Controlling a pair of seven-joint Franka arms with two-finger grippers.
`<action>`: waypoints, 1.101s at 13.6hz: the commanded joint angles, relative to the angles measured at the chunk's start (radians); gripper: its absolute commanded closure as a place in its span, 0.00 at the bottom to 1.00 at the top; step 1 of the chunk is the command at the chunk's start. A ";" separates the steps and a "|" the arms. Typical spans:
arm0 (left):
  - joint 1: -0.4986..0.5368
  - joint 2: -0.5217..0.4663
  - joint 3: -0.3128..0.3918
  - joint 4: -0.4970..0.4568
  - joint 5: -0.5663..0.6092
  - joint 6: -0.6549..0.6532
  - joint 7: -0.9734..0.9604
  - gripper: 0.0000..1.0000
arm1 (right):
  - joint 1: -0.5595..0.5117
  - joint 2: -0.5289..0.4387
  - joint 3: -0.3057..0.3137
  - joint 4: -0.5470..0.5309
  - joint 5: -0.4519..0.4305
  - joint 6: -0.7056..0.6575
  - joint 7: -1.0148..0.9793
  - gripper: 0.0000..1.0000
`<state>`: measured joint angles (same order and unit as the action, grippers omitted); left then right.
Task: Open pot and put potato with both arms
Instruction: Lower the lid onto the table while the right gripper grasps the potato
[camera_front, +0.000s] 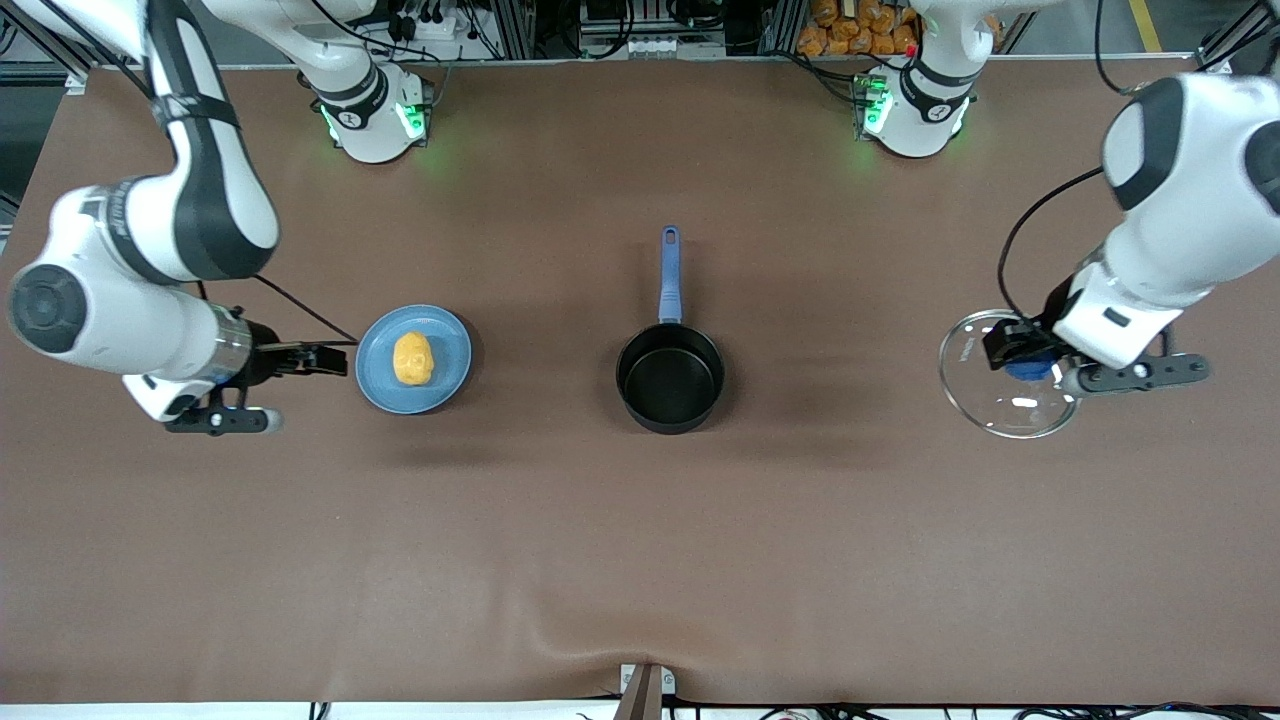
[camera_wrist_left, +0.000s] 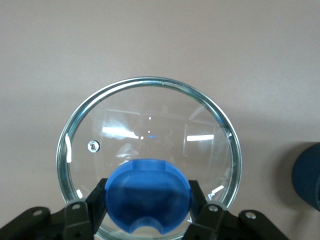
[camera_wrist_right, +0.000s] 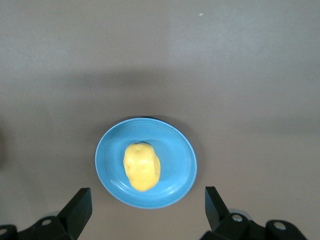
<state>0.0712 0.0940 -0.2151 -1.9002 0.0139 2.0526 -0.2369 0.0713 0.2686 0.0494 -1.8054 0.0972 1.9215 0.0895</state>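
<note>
We found the left hand (camera_front: 1030, 362) clenched on the blue knob (camera_wrist_left: 149, 195) of the glass lid (camera_wrist_left: 150, 150), holding it over the counter (camera_front: 640, 560) well away from the pot (camera_front: 670, 378), toward the left arm's end. The right hand (camera_front: 330, 358) hung released, fingers spread wide, just beside the blue plate (camera_front: 452, 385) that carried the potato (camera_front: 413, 358), toward the right arm's end from the pot. The pot itself stood open and empty in the middle, its blue handle (camera_front: 669, 275) pointing toward the robots' bases. We judged the main risk to lie with the potato: lumpy and rounded, it could roll or squirt out of a two-finger pinch if the fingers met it off-centre, or the fingers could catch the plate's rim and shove the plate. The lid, gripped only by its knob, could tilt and strike the counter if lowered carelessly. The left wrist view showed the fingers (camera_wrist_left: 97, 200) wrapping the knob, which the front view hid under the wrist; the right wrist view showed the potato (camera_wrist_right: 142, 166) lying lengthwise between the spread fingers (camera_wrist_right: 80, 207); only the front view showed the pot whole.
</note>
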 joint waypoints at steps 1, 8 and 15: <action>-0.004 -0.063 0.020 -0.195 -0.031 0.159 0.077 0.58 | 0.034 -0.054 -0.002 -0.187 0.013 0.184 0.021 0.00; 0.004 0.013 0.029 -0.399 -0.029 0.422 0.143 0.58 | 0.091 0.000 0.000 -0.394 0.015 0.470 0.109 0.00; 0.013 0.170 0.034 -0.398 -0.014 0.521 0.172 0.58 | 0.131 0.057 -0.003 -0.414 0.006 0.551 0.142 0.00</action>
<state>0.0799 0.2467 -0.1835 -2.3014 0.0076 2.5389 -0.0956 0.1988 0.3333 0.0523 -2.2013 0.0981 2.4493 0.2415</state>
